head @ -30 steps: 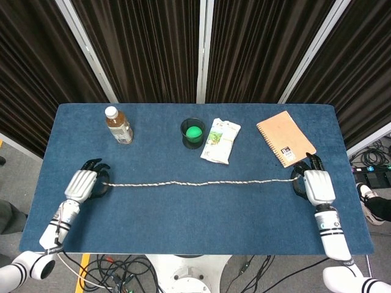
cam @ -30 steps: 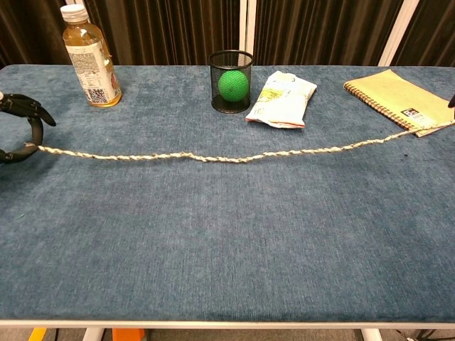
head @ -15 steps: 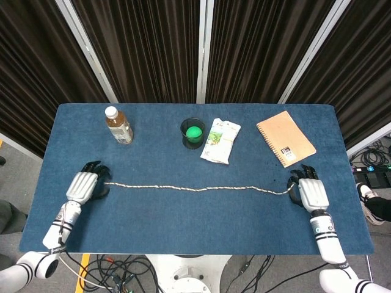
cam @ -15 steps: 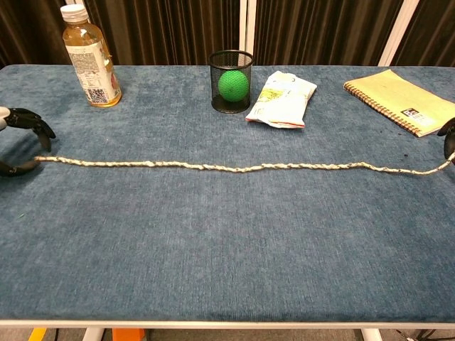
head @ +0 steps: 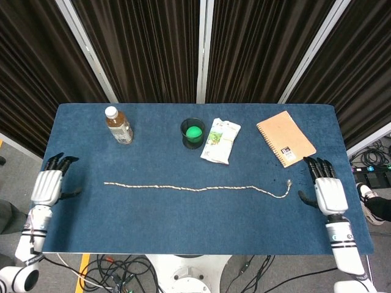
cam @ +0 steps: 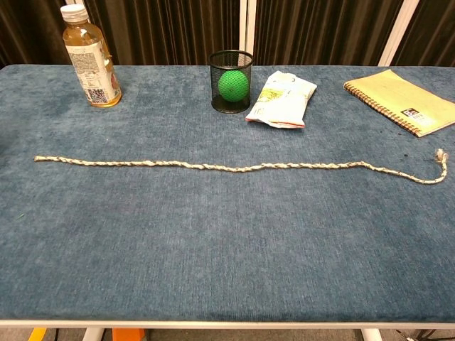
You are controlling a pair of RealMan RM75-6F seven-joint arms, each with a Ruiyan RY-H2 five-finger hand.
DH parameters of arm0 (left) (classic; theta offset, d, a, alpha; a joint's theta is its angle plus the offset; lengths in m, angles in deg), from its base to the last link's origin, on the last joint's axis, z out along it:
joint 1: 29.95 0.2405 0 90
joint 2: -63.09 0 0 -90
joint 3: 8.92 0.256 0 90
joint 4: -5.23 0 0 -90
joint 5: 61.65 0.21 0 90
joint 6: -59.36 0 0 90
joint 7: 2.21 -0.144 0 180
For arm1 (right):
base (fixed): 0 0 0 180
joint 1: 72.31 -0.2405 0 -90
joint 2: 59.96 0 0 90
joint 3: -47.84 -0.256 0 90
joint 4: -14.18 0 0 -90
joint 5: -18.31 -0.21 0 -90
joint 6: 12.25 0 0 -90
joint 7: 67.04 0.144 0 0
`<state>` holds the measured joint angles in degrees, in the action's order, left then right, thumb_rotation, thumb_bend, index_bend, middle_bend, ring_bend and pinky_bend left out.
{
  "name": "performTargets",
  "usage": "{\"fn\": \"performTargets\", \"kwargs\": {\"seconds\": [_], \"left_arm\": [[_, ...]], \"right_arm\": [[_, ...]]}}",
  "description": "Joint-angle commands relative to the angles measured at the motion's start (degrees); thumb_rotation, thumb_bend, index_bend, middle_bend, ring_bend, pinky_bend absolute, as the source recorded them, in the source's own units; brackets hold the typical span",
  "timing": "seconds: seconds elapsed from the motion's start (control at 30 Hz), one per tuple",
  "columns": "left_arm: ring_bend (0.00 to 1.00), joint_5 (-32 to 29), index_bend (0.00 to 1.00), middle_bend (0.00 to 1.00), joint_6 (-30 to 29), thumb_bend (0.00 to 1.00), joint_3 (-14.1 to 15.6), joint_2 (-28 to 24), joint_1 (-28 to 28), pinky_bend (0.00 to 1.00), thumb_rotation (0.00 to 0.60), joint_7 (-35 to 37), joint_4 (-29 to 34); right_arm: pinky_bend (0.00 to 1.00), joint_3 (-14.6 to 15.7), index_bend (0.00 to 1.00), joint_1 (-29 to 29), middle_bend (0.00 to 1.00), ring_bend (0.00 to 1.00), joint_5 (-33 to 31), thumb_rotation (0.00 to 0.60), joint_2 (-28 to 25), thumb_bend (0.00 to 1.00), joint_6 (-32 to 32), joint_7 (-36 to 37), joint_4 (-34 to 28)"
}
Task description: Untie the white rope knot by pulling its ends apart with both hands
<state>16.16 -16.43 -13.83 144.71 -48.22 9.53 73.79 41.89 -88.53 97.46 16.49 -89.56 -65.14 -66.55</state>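
The white rope [head: 195,188] lies stretched out straight across the blue table, with no knot visible along it; the chest view shows the same rope [cam: 234,168] running from left to right, its right end curling up. My left hand [head: 47,184] is at the table's left edge, fingers spread, well clear of the rope's left end. Near the right edge sits my right hand [head: 328,192], fingers spread, a short way right of the rope's right end. Neither hand holds anything. The chest view shows neither hand.
A tea bottle [head: 118,126] stands at the back left. A black mesh cup with a green ball [head: 193,132], a snack packet [head: 220,141] and a tan spiral notebook [head: 285,138] lie along the back. The table's blue cloth [head: 183,220] spreads in front of the rope.
Both hands let go of the rope ends and moved outward, the left to the table's left edge, the right further right. The rope now lies slack on the table.
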Motion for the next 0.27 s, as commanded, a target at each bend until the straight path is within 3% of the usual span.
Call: {"fn": "performTargets", "kwargs": {"seconds": [0.03,0.27], "left_arm": [[0.05,-1.1,0.21,0.17,-4.7,0.14,0.4,-4.4,4.5,0.1,0.6,-3.6,6.1],[0.05,-0.2,0.22,0.17,-10.8,0.14,2.6,-8.8,10.1,0.1,0.6,-9.0,16.1]], "right_arm": [[0.0,1.5,0.0,3.2,0.09,0.0,2.2,0.6,-5.9,0.21,-2.8,-0.3,-5.8],[0.0,3.1,0.0,7.1,0.09,0.0,3.6,0.6,-11.0,0.23,-6.8,-1.6,-12.0]]}}
